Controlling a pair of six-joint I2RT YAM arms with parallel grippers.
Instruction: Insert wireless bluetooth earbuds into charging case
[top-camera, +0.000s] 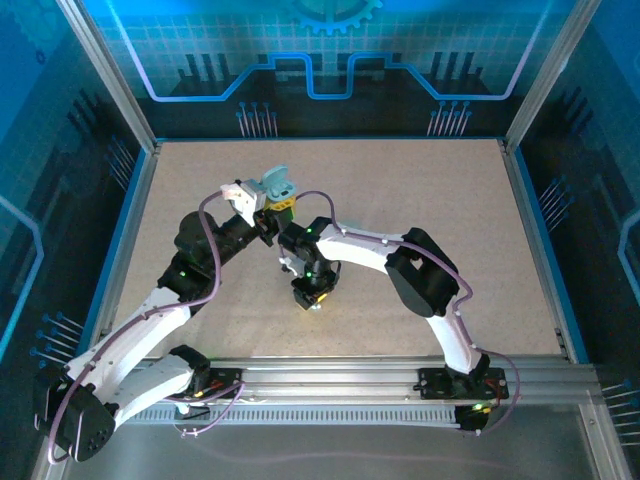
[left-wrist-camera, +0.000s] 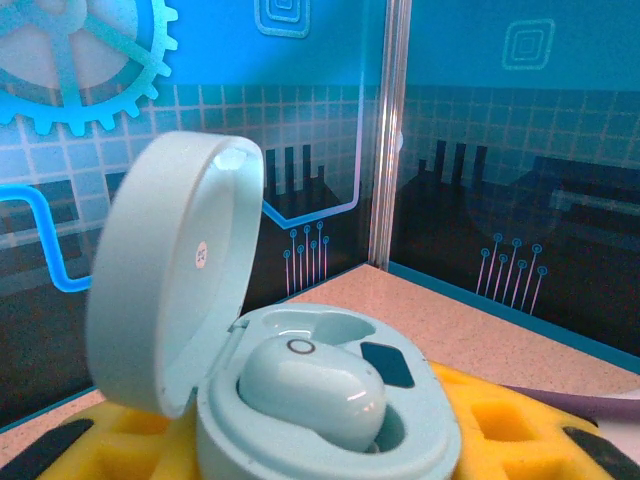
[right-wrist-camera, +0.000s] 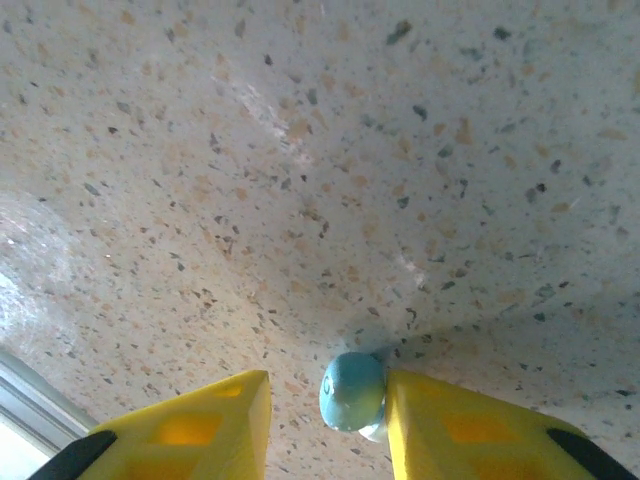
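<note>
My left gripper (top-camera: 270, 207) is shut on a pale teal charging case (top-camera: 276, 185), held up above the table. In the left wrist view the case (left-wrist-camera: 425, 405) sits between the yellow fingers (left-wrist-camera: 500, 425) with its lid (left-wrist-camera: 170, 290) swung open. One pale teal earbud (left-wrist-camera: 310, 390) rests in the near socket; the far socket (left-wrist-camera: 320, 325) is hollow. My right gripper (top-camera: 312, 298) points down at the table, open. A light blue earbud (right-wrist-camera: 352, 390) lies on the tabletop between its fingers, against the right finger (right-wrist-camera: 450, 430), with a gap to the left finger (right-wrist-camera: 215, 430).
The speckled beige tabletop (top-camera: 420, 200) is ringed by a blue border and aluminium posts (top-camera: 545, 80). Both arms meet near the table's middle, their wrists close together. A metal rail (top-camera: 350, 375) runs along the near edge.
</note>
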